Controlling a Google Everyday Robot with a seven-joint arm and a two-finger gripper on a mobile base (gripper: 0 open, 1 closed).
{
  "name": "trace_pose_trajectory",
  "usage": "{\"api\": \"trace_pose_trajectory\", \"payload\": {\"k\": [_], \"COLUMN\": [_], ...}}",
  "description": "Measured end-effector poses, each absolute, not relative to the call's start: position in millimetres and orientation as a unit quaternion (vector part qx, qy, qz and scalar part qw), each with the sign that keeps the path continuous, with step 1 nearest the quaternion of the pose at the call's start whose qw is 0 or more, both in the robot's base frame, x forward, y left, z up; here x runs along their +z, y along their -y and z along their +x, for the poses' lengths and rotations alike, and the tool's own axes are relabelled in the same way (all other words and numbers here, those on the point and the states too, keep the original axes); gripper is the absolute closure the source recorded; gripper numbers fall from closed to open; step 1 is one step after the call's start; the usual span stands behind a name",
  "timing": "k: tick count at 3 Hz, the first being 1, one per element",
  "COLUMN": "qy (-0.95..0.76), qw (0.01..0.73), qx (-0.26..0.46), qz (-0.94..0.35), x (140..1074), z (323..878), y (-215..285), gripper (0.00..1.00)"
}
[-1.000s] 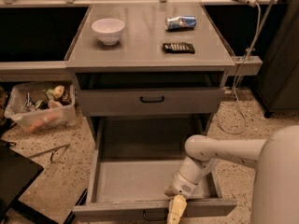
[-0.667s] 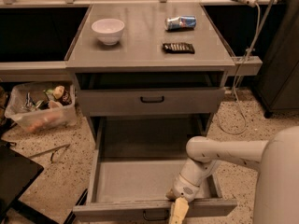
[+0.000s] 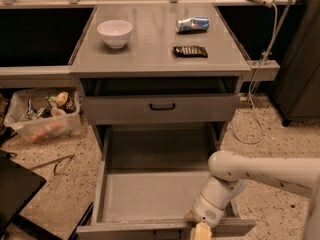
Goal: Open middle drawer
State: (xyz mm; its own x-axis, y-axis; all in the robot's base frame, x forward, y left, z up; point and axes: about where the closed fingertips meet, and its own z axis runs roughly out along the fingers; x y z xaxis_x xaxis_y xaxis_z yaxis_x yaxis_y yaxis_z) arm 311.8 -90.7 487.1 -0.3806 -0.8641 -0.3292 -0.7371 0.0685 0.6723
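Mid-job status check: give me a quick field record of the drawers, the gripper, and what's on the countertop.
middle drawer: pulled far out, grey tray in view
gripper: low, at the right of the middle drawer's front panel
upper drawer: front panel with black handle, dark gap above it
countertop: white bowl on the left, can lying on its side, flat black object near it
floor, left: clear bin of clutter

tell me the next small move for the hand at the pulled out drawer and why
Probably no more pulling: lift the hand up and clear of the drawer. The drawer stands far out from the cabinet, with its whole grey inside showing, so the opening looks done. The hand sits right at the drawer's front edge, low in the view, and backing it off would leave the drawer free.
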Motion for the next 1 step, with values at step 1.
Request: {"api": "trace_pose_trajectory", "payload": {"k": [1], "qy": [0.736], "qw": [0.05], "qx": [-0.409], "qz": [0.537], "x": [500.1], "z": [295.4], "y": [104.0], "gripper": [0.0]}}
